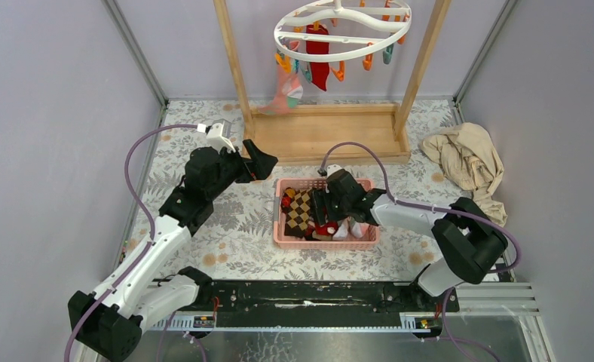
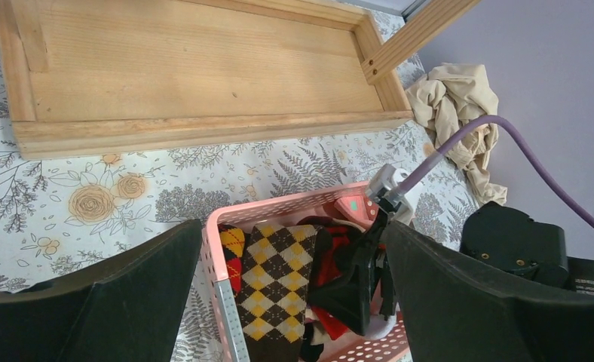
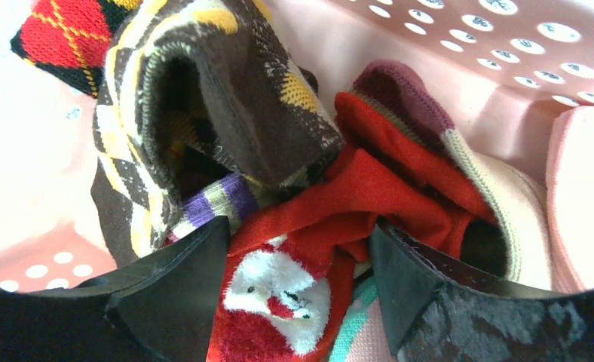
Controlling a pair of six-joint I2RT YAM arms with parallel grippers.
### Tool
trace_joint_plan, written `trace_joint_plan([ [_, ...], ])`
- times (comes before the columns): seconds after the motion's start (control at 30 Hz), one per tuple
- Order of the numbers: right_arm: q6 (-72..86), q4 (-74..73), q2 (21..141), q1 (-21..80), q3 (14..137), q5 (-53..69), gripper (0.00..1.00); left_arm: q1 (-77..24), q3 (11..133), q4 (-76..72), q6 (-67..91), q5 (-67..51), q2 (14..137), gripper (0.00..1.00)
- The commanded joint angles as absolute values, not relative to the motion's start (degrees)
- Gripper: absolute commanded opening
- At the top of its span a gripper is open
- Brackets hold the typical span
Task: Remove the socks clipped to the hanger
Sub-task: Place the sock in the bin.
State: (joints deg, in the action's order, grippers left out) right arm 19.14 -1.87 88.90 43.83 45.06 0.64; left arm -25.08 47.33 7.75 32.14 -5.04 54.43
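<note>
The hanger (image 1: pixel 343 26), a white ring with coloured clips, hangs at the top of the wooden frame. A red sock (image 1: pixel 318 53) and a pink patched sock (image 1: pixel 286 94) dangle from its clips. My right gripper (image 1: pixel 324 207) is down inside the pink basket (image 1: pixel 279 235), open (image 3: pixel 300 234), its fingers either side of a red Santa sock (image 3: pixel 279 294) lying on the pile. A brown argyle sock (image 3: pixel 203 90) lies just beyond. My left gripper (image 1: pixel 258 162) hovers open (image 2: pixel 292 234) and holds nothing, left of and behind the basket, looking down on the argyle sock (image 2: pixel 279 279).
The wooden frame's tray-like base (image 1: pixel 324 132) sits behind the basket, its posts rising on both sides. A crumpled beige cloth (image 1: pixel 467 162) lies at the right wall. Grey walls close in the flowered table on three sides.
</note>
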Motion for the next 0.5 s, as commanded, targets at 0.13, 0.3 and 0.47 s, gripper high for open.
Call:
trace_joint_plan([
  [0.13, 19.79, -11.39, 74.78, 44.0, 45.74, -2.63, 0.76, -25.41, 47.59, 7.47, 30.55, -2.51, 54.45, 0.99],
  [0.3, 21.0, -15.35, 66.88, 43.97, 46.67, -1.83, 0.77, -25.43, 48.34, 7.18, 29.74, -0.25, 55.05, 0.99],
  [0.47, 23.07, -16.38, 61.09, 44.08, 45.61, -0.81, 0.77, -25.49, 51.07, 4.6, 26.98, 4.22, 59.25, 0.99],
])
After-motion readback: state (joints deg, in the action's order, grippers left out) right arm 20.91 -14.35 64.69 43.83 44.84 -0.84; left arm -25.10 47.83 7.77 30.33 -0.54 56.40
